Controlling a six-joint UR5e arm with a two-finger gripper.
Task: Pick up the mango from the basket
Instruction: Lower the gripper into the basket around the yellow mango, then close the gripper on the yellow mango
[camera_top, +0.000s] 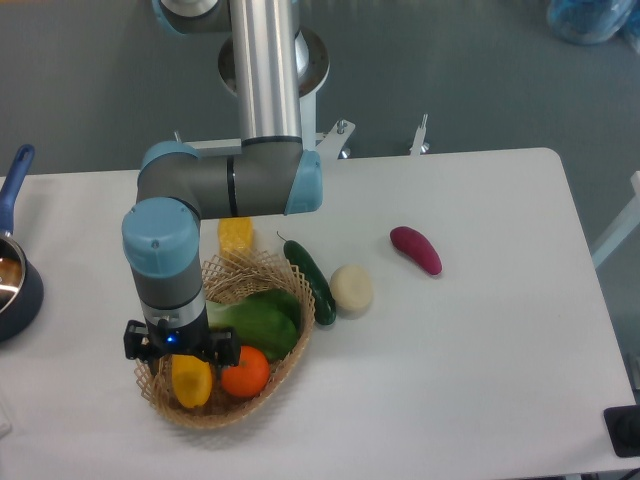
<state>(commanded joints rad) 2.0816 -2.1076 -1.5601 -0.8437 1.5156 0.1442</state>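
No writing is readable. One gripper (186, 352), finger spread unclear, sits over one mango (191, 381) beside one orange (245, 371) in one basket (262, 272).

Even, diffuse overhead light, faint shadows, and mildly soft overall focus.

- No writing, label, brand or number can be read anywhere in this view.
- The robot arm (265, 90), the basket (262, 272) and the desk (480, 340) carry no legible marks.
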